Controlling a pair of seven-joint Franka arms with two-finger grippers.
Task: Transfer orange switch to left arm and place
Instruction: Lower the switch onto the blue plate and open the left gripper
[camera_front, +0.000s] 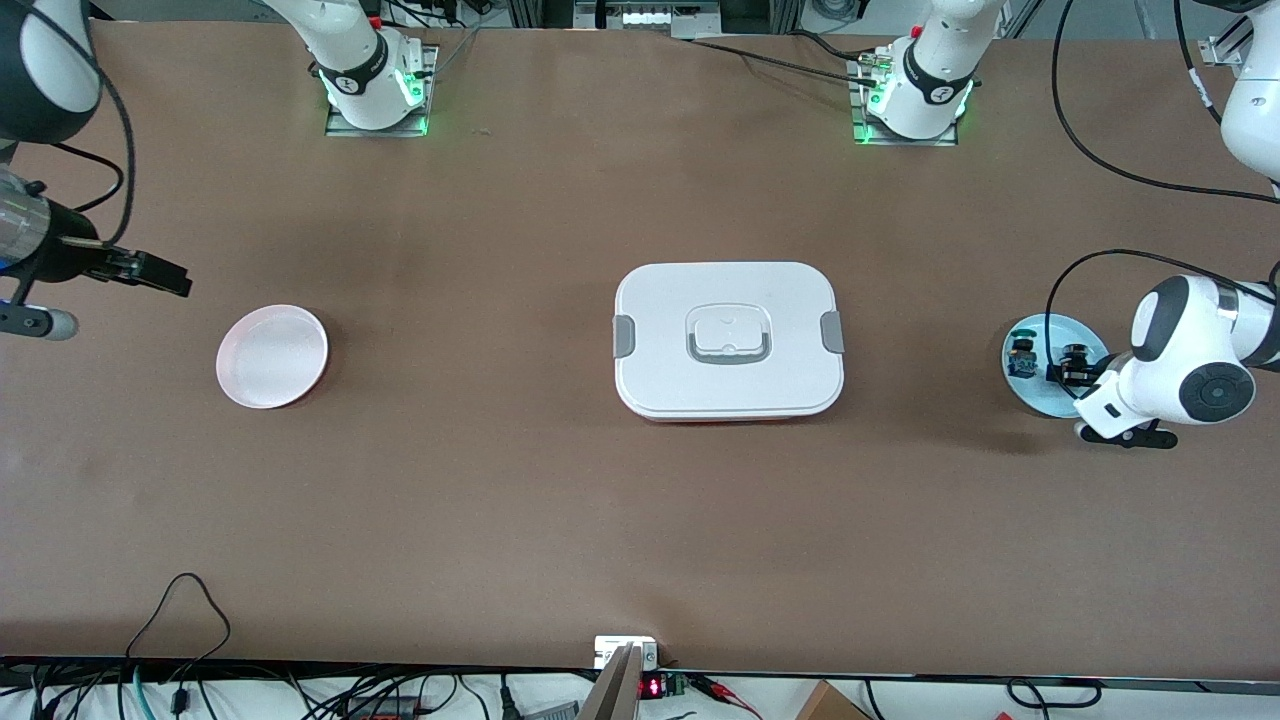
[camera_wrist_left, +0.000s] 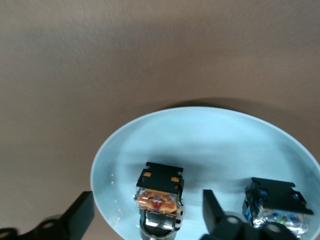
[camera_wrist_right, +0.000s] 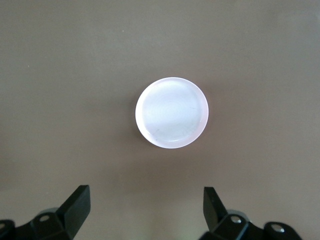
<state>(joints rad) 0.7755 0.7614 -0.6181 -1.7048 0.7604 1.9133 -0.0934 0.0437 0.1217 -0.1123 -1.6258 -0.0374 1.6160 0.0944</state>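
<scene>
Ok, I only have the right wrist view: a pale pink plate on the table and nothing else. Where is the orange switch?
Observer: It's on a blue plate at the left arm's end of the table, beside a blue switch.
Operator: Has the left gripper got it?
Observer: No. The left gripper is open, with one finger on each side of the orange switch and a gap on both sides.
Operator: What's between the two plates?
Observer: A white lidded box, in the middle of the table.
</scene>
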